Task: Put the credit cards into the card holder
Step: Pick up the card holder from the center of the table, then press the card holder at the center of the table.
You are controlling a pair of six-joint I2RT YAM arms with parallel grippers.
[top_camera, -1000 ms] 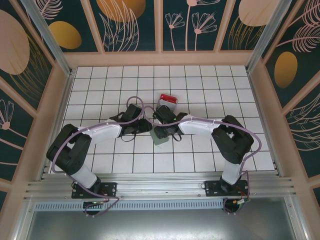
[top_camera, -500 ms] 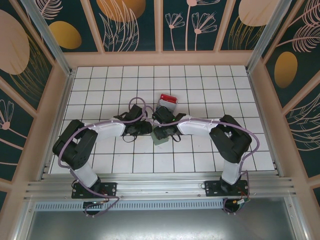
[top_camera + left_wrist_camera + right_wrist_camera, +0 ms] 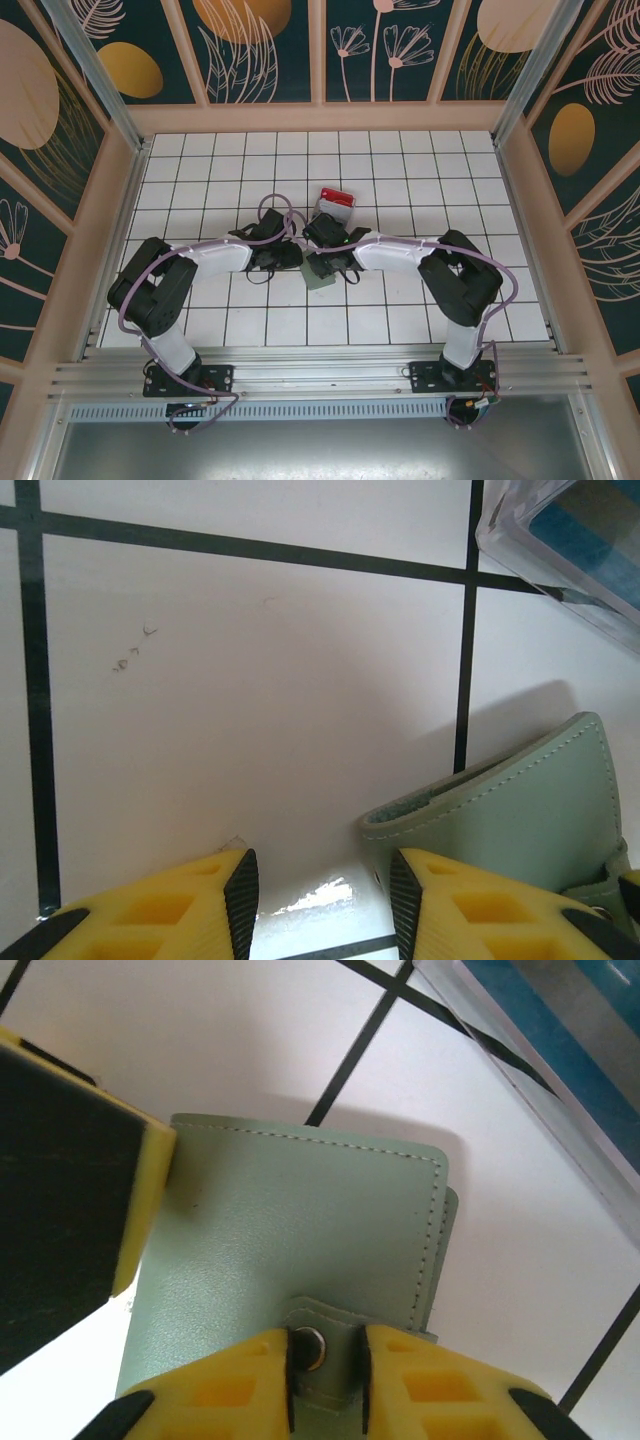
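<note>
Near the middle of the tiled surface, the soft, stitched sage-green card holder sat with its snap tab pinched by the right hand, the left hand open beside it.

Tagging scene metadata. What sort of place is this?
Probably a purpose-built robot test cell, not a home: white gridded tabletop, left arm and right arm bolted to an aluminium rail, printed leaf-pattern wall panels boxing it in.

Straight ahead of your left gripper the table lies bare. The card holder crowds its right finger, and the clear tray bars the way beyond, rightward.
</note>
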